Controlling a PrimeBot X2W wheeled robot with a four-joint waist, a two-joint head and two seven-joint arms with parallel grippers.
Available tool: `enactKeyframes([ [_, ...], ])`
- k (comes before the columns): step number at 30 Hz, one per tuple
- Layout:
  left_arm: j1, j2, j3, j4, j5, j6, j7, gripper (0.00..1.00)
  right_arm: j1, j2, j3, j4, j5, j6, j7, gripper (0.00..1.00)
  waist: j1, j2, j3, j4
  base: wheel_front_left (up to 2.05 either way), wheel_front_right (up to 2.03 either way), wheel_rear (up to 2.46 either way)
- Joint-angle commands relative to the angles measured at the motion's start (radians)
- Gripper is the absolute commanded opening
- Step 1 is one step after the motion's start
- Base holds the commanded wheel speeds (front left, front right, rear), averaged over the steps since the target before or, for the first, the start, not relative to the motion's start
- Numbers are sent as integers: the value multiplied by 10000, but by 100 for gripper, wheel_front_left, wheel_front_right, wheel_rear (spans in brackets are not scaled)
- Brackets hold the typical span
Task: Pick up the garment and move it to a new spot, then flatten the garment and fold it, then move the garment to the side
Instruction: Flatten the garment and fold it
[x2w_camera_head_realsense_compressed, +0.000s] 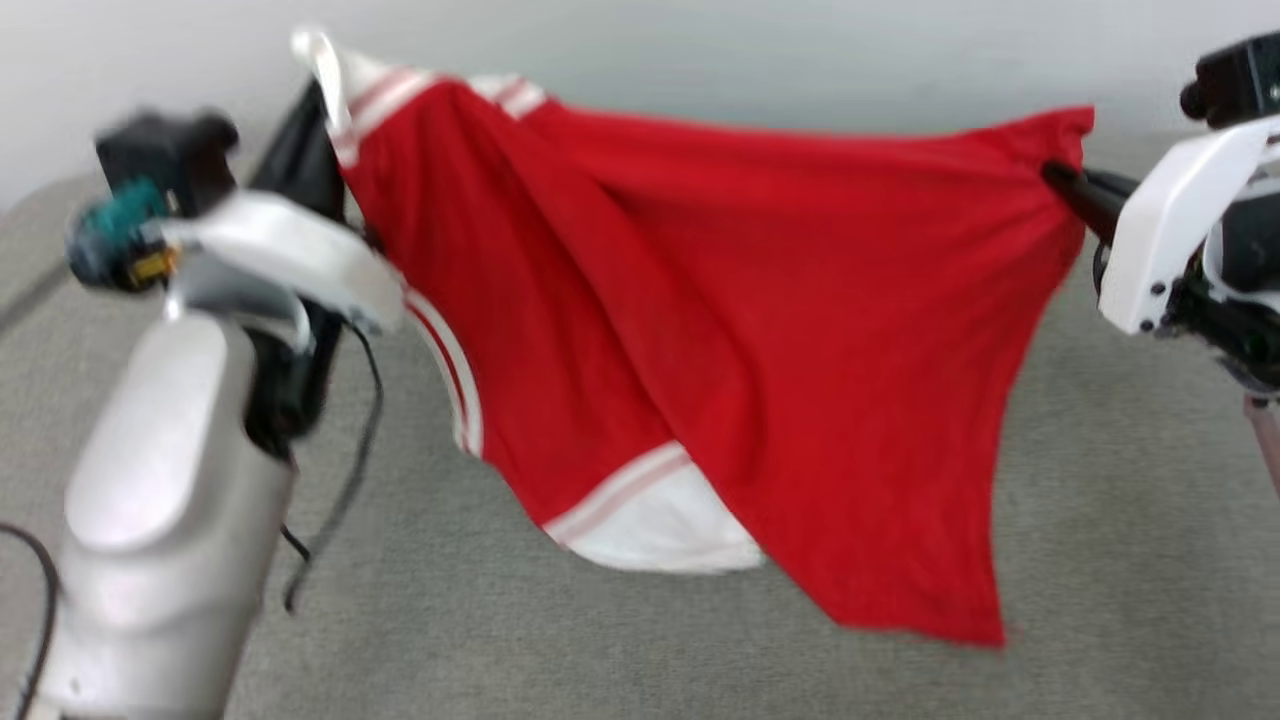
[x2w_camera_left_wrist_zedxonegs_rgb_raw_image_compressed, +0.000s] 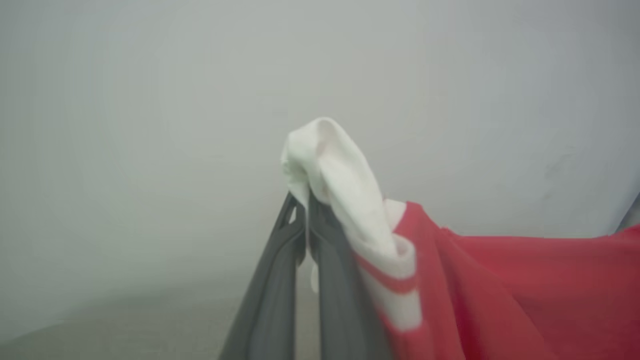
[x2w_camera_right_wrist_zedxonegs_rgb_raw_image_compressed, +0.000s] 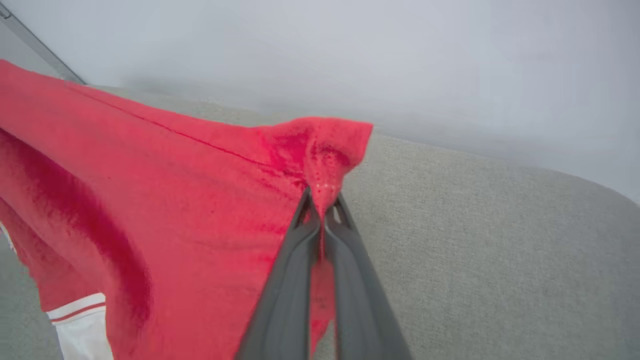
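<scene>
The red garment (x2w_camera_head_realsense_compressed: 720, 330) with white panels and striped trim hangs stretched in the air between my two grippers, above the grey surface (x2w_camera_head_realsense_compressed: 500, 620). My left gripper (x2w_camera_head_realsense_compressed: 325, 130) is shut on its white striped corner at the upper left; the left wrist view shows the white fabric (x2w_camera_left_wrist_zedxonegs_rgb_raw_image_compressed: 340, 185) pinched at my left gripper (x2w_camera_left_wrist_zedxonegs_rgb_raw_image_compressed: 305, 205). My right gripper (x2w_camera_head_realsense_compressed: 1055, 175) is shut on a red corner at the upper right, and in the right wrist view the garment (x2w_camera_right_wrist_zedxonegs_rgb_raw_image_compressed: 150, 210) bunches between the closed tips of that gripper (x2w_camera_right_wrist_zedxonegs_rgb_raw_image_compressed: 322, 205). The lower edge droops toward the surface.
A grey fabric-covered surface (x2w_camera_right_wrist_zedxonegs_rgb_raw_image_compressed: 500, 240) spreads beneath the garment, ending at a pale wall (x2w_camera_head_realsense_compressed: 700, 50) behind. A black cable (x2w_camera_head_realsense_compressed: 345, 480) dangles from my left arm (x2w_camera_head_realsense_compressed: 170, 500).
</scene>
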Motion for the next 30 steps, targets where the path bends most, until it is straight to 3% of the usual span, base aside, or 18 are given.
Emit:
enactKeyframes([
  [1, -410, 26, 11, 200, -35, -83, 18, 0, -320, -8, -24, 88, -60, -7, -118, 0, 0, -1, -247, -277, 0, 0, 0],
  [8, -3029, 31, -349, 2164, 490, -481, -89, 0, -1810, -13, -173, 768, -467, -9, -1074, 0, 0, -1, 56, -485, 0, 0, 0],
  [12, -4584, 81, -475, 2976, 824, -552, -310, 0, -2913, -109, -260, 1063, -895, -9, -1591, 0, 0, -1, 719, -574, 0, 0, 0],
  [13, -5626, 134, -500, 3372, 1062, -494, -618, 0, -3737, -22, -319, 1301, -1224, -9, -2135, 0, 0, -1, 1314, -670, 0, 0, 0],
  [22, -8552, 470, -587, 3766, 1644, -431, -1018, 0, -6303, -96, -362, 1708, -1850, -10, -3527, 0, 0, -1, 3486, -835, 0, 0, 0],
  [30, -9477, 449, -678, 4292, 1745, -428, -1309, 0, -7533, -44, 103, 2208, -1787, -9, -4039, 0, 0, -1, 4819, -804, 0, 0, 0],
])
